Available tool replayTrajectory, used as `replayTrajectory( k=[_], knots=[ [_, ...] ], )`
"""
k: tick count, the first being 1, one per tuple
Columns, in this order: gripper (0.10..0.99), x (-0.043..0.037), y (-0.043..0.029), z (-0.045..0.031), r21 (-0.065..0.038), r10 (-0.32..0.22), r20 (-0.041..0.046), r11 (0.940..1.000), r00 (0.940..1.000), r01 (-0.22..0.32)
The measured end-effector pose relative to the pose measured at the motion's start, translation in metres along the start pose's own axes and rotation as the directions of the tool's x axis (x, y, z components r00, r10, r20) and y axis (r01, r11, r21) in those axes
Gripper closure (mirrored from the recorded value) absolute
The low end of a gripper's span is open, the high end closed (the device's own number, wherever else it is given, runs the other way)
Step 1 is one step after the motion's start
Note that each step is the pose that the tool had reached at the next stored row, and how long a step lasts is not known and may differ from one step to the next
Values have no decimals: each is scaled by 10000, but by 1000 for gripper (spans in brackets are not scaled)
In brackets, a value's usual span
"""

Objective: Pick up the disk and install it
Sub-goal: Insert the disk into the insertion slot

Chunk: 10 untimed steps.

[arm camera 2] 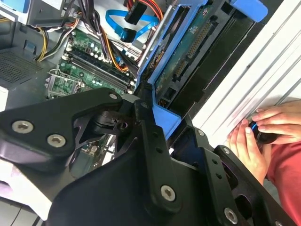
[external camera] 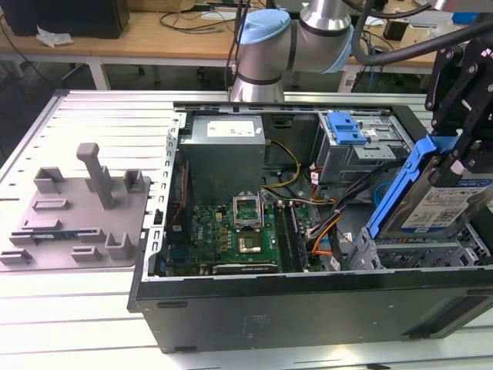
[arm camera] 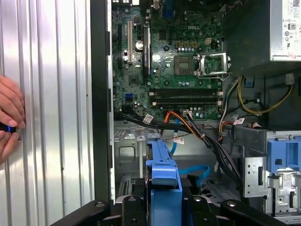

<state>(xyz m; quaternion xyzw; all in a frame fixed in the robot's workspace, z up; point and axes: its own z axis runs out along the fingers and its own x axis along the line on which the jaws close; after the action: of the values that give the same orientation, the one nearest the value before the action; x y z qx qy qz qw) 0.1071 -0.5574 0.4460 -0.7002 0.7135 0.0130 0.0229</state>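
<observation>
Seeing the gripper (external camera: 462, 158) with jaws clamped on the blue bracket (external camera: 400, 185) of the disk (external camera: 435, 202), disk tilted, low end down at the drive cage (external camera: 416, 250) at the exterior view's right end of the open case (external camera: 308, 304). Further left, got a green motherboard (external camera: 231, 231), then a grey fixture (external camera: 77, 208) way off on the exterior view's left. Also spotted a person's hands (arm camera 2: 275, 120) on the ribbed tabletop (arm camera: 56, 94) beside the case.

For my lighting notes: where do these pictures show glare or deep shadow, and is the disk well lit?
Exterior view: the disk is evenly lit, with no glare on its label. First wrist view: the ribbed table shines brightly, while the motherboard is evenly lit. Second wrist view: the table glares white beside the dim disk.
</observation>
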Motion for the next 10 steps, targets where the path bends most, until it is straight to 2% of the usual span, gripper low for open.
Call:
replayTrajectory(
  k=[10],
  knots=[
    [718, 24, -11, 122, -1, 1, 3, 10000, 10000, -1]
  ],
)
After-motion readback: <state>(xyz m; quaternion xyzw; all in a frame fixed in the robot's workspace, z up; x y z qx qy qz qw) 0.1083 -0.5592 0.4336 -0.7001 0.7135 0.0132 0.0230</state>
